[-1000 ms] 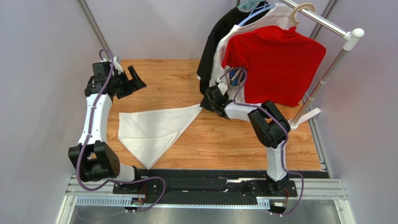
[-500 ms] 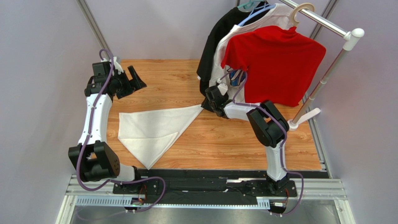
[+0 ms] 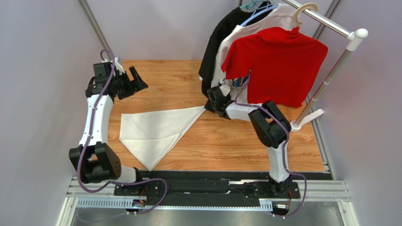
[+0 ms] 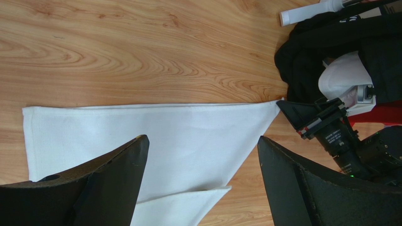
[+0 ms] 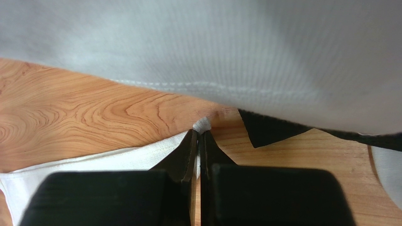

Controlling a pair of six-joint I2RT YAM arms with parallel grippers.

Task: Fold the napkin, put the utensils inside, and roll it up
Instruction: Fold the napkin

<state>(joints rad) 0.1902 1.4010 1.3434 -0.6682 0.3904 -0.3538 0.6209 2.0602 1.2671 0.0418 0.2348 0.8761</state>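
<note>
napkin (image 3: 152,132) corner, pinched btwn r fingers (image 5: 183,154)

Top external camera: high at the near edge, facing down over the table (image 3: 188,75). Left wrist: raised, wide. Right wrist: low, close. All share the napkin (image 3: 155,129) corner.

The napkin (image 3: 155,132) is plain white, without print. The table (image 3: 226,141) is orange-brown wood grain with darker swirling rings. At its far right corner hang a red shirt (image 3: 278,66), a black garment (image 3: 218,35) and a white one (image 3: 232,42). The left arm (image 3: 94,117) is white with black joints and a purple cable (image 3: 79,175)
</note>
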